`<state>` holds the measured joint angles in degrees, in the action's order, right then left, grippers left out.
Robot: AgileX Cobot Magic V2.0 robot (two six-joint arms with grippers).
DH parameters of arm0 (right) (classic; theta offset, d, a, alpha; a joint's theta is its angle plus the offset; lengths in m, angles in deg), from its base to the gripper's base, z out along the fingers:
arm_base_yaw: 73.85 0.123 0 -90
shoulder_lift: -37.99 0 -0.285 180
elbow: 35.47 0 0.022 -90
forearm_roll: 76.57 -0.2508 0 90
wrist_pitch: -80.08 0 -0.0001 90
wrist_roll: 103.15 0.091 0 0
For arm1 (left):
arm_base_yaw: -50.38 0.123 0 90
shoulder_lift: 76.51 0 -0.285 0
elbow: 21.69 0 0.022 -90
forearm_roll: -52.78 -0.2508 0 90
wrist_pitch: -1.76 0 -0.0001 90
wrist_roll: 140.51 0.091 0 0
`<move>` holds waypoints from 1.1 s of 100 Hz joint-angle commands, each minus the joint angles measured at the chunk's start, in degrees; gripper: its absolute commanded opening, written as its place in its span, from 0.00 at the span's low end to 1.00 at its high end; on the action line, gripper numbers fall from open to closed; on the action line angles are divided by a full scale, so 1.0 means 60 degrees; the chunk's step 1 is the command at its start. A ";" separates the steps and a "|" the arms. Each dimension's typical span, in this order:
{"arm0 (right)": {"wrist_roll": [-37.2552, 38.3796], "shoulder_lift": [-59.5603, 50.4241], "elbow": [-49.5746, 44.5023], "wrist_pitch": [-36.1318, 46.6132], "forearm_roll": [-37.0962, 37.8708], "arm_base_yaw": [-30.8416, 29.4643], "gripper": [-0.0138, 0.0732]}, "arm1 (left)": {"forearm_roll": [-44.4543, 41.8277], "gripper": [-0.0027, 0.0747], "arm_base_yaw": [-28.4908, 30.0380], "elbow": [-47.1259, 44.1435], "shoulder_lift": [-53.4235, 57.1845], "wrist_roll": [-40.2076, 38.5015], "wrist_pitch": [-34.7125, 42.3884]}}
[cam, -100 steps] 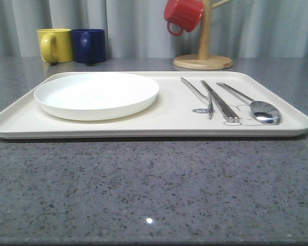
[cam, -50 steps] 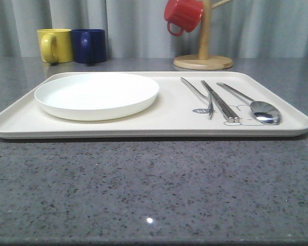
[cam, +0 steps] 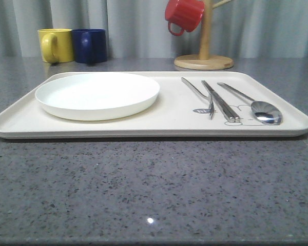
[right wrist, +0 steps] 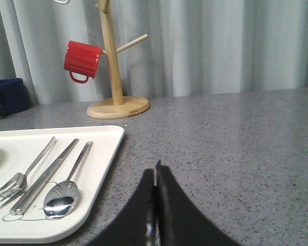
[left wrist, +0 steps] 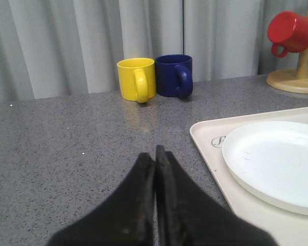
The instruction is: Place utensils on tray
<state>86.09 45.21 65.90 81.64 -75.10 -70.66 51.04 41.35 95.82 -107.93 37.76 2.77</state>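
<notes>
The cream tray lies across the middle of the grey table. On its right half rest the utensils side by side: a silver fork, a pair of chopsticks and a spoon. The right wrist view shows the same fork, chopsticks and spoon on the tray. My right gripper hovers shut and empty over bare table beside the tray's right edge. My left gripper is shut and empty over the table, just off the tray's left edge.
A white plate sits on the tray's left half. A yellow mug and a blue mug stand at the back left. A wooden mug stand with a red mug stands at the back, right of centre.
</notes>
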 commanded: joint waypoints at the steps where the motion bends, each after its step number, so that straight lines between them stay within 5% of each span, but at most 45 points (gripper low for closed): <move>1: -0.0065 -0.0136 -0.0023 0.0839 -0.0021 -0.0072 0.08 | -0.0121 0.01 -0.0014 -0.0190 0.0461 -0.0214 0.1144; 61: -0.0065 -0.0136 -0.0023 0.0839 -0.0021 -0.0072 0.08 | -0.0288 0.01 0.1190 -0.2758 0.4296 -0.0691 0.0493; 110: -0.0065 -0.0136 -0.0023 0.0839 -0.0021 -0.0072 0.08 | -0.0525 0.01 0.1190 -0.2758 0.4307 -0.0691 0.0499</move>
<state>86.09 45.21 65.90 81.64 -75.10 -70.66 48.03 48.45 80.82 -84.01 34.18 1.76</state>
